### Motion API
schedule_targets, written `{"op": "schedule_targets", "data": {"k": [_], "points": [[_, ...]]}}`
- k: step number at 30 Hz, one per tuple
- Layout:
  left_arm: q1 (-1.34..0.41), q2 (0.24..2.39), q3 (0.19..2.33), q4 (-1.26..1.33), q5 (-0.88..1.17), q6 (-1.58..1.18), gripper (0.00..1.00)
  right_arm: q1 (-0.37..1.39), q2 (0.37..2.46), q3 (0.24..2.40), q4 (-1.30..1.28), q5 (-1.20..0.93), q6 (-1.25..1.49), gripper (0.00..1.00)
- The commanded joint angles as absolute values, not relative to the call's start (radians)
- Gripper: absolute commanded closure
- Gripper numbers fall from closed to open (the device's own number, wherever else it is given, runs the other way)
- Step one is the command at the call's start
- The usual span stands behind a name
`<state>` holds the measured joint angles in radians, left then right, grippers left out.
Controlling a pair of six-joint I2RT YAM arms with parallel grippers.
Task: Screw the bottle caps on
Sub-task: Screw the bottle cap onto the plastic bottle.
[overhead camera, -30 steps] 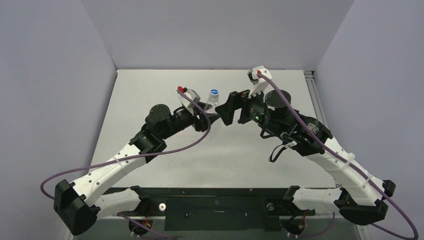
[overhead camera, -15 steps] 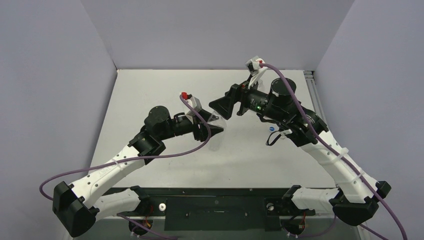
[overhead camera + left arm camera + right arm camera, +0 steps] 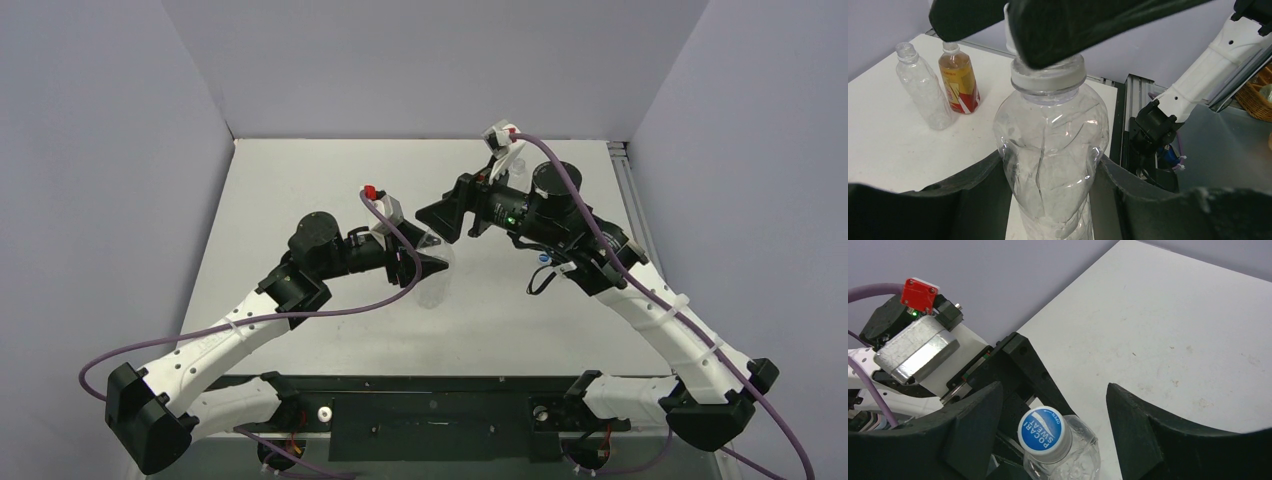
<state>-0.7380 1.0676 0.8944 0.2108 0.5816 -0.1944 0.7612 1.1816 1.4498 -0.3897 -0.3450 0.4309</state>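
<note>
Right wrist view is showing the blue cap [image 3: 1044,434] sitting atop the held bottle [image 3: 1050,145], between right jaws standing apart. Below, left jaws are clamping its body. Closing squarely on the cap's rim before twisting is looking wise. Beyond, a clear bottle [image 3: 923,87] and an amber bottle [image 3: 959,77] are standing on the tabletop [image 3: 888,145], nothing blocking.

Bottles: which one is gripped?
The blue-capped clear bottle, in the left gripper; the other clear bottle and the amber bottle stand free on the table.
</note>
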Motion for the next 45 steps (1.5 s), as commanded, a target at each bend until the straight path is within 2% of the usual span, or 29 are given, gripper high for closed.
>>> {"op": "schedule_targets", "data": {"k": [1, 14, 22, 30, 39, 45], "points": [[-0.732, 1.056, 0.901, 0.266, 0.618, -0.212, 1.0, 0.77, 1.136, 1.422, -0.335, -0.32, 0.424, 0.3], [-0.729, 1.068, 0.9, 0.278, 0.642, -0.234, 1.0, 0.773, 1.097, 1.402, -0.35, -0.305, 0.412, 0.48], [-0.724, 1.07, 0.909, 0.27, 0.644, -0.238, 1.0, 0.798, 1.104, 1.409, -0.376, -0.274, 0.388, 0.5], [-0.719, 1.077, 0.913, 0.274, 0.652, -0.248, 1.0, 0.827, 1.109, 1.424, -0.407, -0.235, 0.369, 0.55], [-0.719, 1.087, 0.923, 0.278, 0.647, -0.253, 1.0, 0.852, 1.113, 1.438, -0.442, -0.168, 0.356, 0.77], [-0.725, 1.11, 0.961, 0.249, 0.544, -0.241, 1.0, 0.942, 1.149, 1.479, -0.518, 0.043, 0.335, 0.87]]}}
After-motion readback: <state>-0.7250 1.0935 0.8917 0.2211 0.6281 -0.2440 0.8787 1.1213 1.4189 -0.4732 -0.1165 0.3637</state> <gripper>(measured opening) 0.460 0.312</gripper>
